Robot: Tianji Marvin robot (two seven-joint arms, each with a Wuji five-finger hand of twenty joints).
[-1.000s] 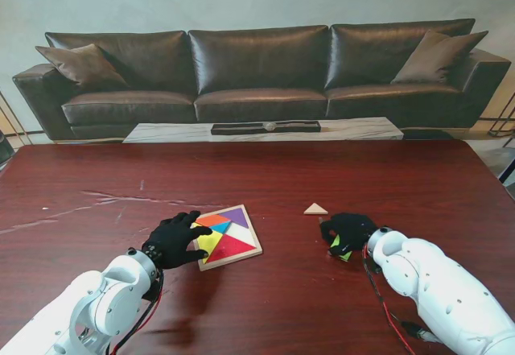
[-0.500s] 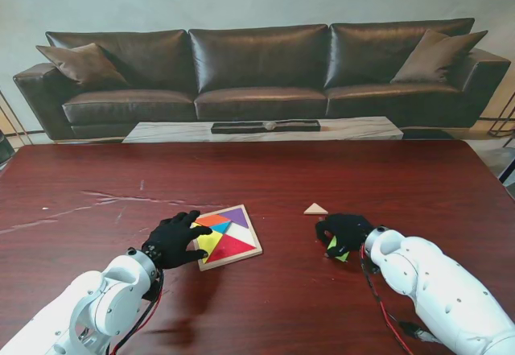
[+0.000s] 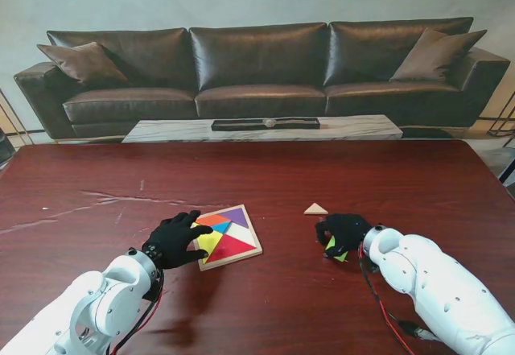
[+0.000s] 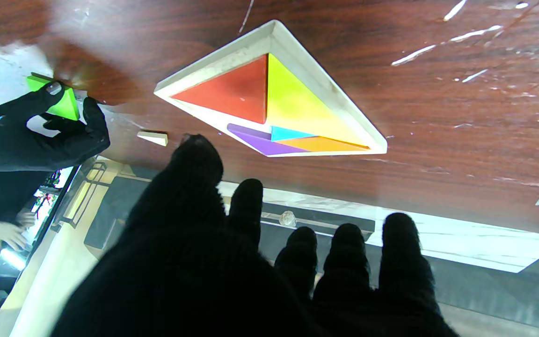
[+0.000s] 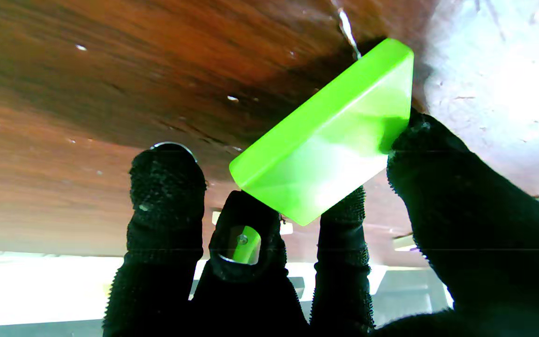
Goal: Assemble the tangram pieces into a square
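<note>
Clearly the move turns on the gap between the green piece [image 3: 336,248] and the tray [image 3: 251,234]: the piece sits well to the right of the tray, at about the same distance from me, so it must travel leftward to reach it. The right hand [image 3: 346,230] is clamped on the green piece, thumb on one edge and fingers [image 5: 342,220] under the other; in the right wrist view the piece is tilted, one corner touching or nearly touching the table [image 3: 96,178]. Its long edge runs slantwise to the tray's sides, so I judge it will need turning before it fits.

The tray already holds red, yellow, purple, blue and orange pieces. A small wooden triangle [image 3: 315,208] lies loose on the table right of the tray, just beyond the right hand.

The left hand [image 3: 175,240] rests at the tray's left edge, fingers spread, holding nothing, its fingertips over the rim.
</note>
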